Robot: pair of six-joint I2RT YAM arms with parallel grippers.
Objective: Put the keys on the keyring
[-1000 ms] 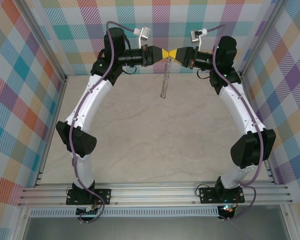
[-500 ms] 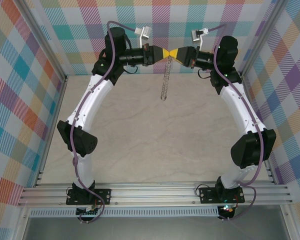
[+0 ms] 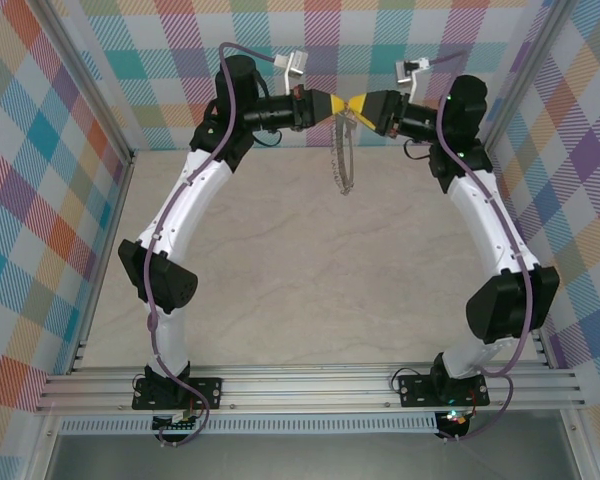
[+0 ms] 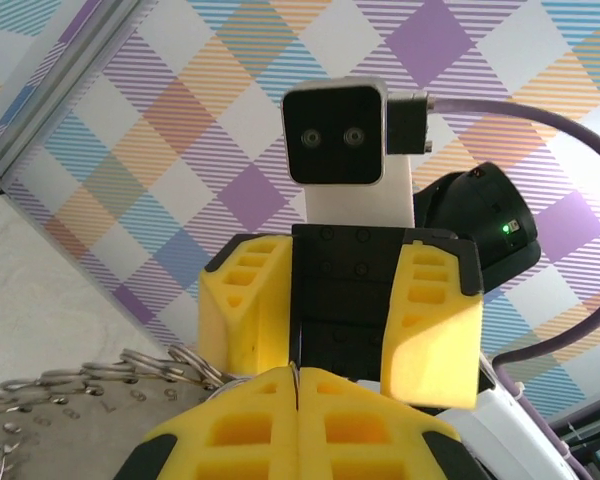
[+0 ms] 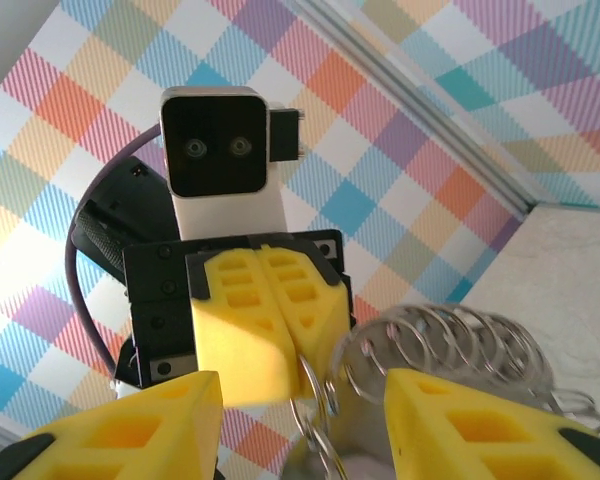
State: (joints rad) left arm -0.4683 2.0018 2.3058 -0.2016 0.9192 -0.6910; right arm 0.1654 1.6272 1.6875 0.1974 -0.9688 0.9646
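Both grippers meet high at the back of the cell. My left gripper (image 3: 332, 106) (image 4: 298, 378) is shut, with a thin wire loop of the keyring (image 4: 130, 366) pinched between its yellow pads. The keyring (image 3: 342, 160) hangs below it as a chain of silvery rings. Facing it, my right gripper (image 3: 363, 104) (image 5: 302, 388) stands open, its fingers either side of the ring loops (image 5: 435, 340) without clamping them. In the left wrist view the right gripper (image 4: 335, 320) shows wide apart; in the right wrist view the left gripper (image 5: 295, 345) shows closed. I cannot make out the keys.
The pale marble-look tabletop (image 3: 300, 280) lies far below the grippers. Plaid walls (image 3: 40, 180) and aluminium frame posts (image 3: 90, 90) close in the back and both sides. A metal rail (image 3: 300, 385) runs along the near edge by the arm bases.
My right gripper has opened and let go of the keyring, while the left has shut on it. Both grippers moved slightly right, and the hanging chain swung right.
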